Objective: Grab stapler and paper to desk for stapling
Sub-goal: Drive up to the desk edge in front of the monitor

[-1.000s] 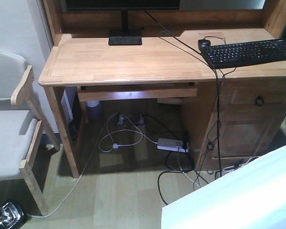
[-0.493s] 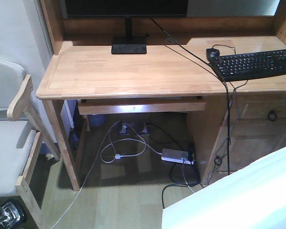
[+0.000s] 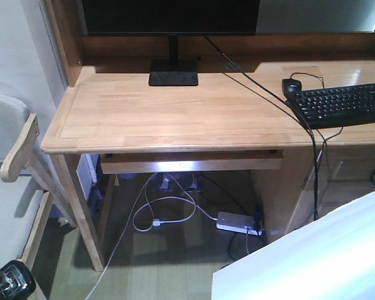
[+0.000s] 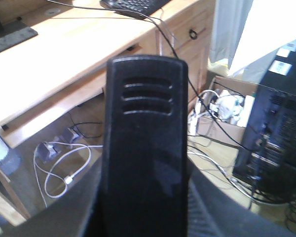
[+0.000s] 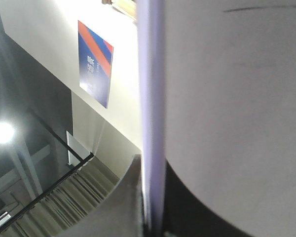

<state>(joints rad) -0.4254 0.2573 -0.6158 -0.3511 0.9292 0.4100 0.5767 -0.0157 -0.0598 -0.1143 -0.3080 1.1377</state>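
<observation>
In the left wrist view the black stapler (image 4: pixel 144 123) stands up between my left gripper's (image 4: pixel 144 210) dark fingers, which are shut on it; ribbed slots mark its top end. The white paper (image 5: pixel 227 98) fills the right half of the right wrist view, and my right gripper (image 5: pixel 153 219) is shut on its edge. From the front the paper (image 3: pixel 319 256) covers the bottom right corner, below and in front of the light wooden desk (image 3: pixel 175 112). A black and silver thing (image 3: pixel 9 284) shows in the bottom left corner; I cannot tell what it is.
On the desk stand a monitor (image 3: pixel 169 15) on its black foot (image 3: pixel 173 73), a black keyboard (image 3: pixel 344 103) and a mouse (image 3: pixel 292 85) at the right. A chair (image 3: pixel 12 187) stands left of the desk. Cables and a power strip (image 3: pixel 237 223) lie beneath it. A black computer tower (image 4: pixel 276 143) is at the right of the left wrist view.
The desk has grown larger and slid down in the front view, so the view has come closer to it. The paper stays in the bottom right corner.
</observation>
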